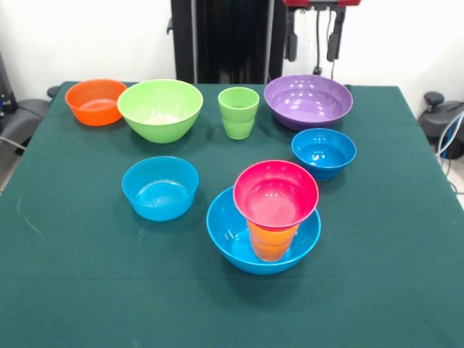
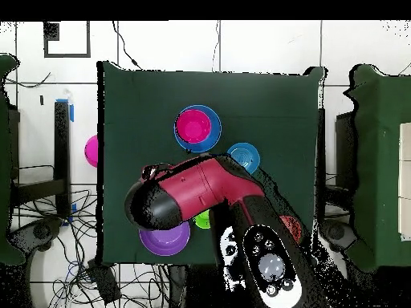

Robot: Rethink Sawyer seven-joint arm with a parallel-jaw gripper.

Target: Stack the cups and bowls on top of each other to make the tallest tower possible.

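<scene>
Green cloth lies bare along near edge; gripper open.

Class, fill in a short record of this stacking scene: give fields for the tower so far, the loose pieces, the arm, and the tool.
tower: pink bowl on orange cup, inside big blue bowl
loose bowls: orange bowl, lime bowl, purple bowl, two small blue bowls
loose cup: green cup, upright between the lime and purple bowls
arm: arm drawn back over the table's robot side
tool: tool at the front view's top edge; open
</scene>
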